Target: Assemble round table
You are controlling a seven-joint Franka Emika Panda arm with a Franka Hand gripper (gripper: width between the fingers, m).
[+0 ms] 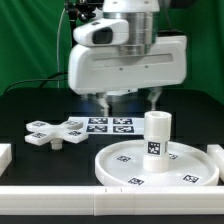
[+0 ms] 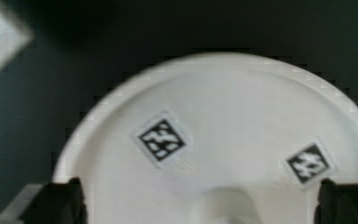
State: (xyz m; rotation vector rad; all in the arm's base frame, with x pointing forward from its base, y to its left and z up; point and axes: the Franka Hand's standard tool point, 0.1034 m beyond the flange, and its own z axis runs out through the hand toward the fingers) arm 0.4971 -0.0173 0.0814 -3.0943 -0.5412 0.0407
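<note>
Round disc [image 1: 112, 168] lies flat on black table [image 1: 30, 110], front, twd exterior view's right. Cylinder [image 1: 157, 135] stands upright approx. at its centre. Cross piece [image 1: 55, 133] lies apart at exterior view's left, just beside marker board [image 1: 110, 125]. Fingers [image 1: 155, 98] hang above and behind disc, spread wide, prob. gripping nothing.

The round rimmed disc [image 1: 118, 162] looks like smooth white plastic with a faint sheen. The short cylinder [image 1: 157, 132] and the cross-shaped piece [image 1: 55, 133] share the same moulded, satin-white finish. Their small square tags [image 2: 160, 140] appear flat and matt, like printed stickers. The marker board [image 1: 108, 125] looks thin and matt. The worktop [image 1: 30, 105] is black and dull, barely reflecting. The robot arm's housing [image 1: 130, 62] is glossy white plastic, and the green backdrop [image 1: 30, 40] looks like matt cloth.
</note>
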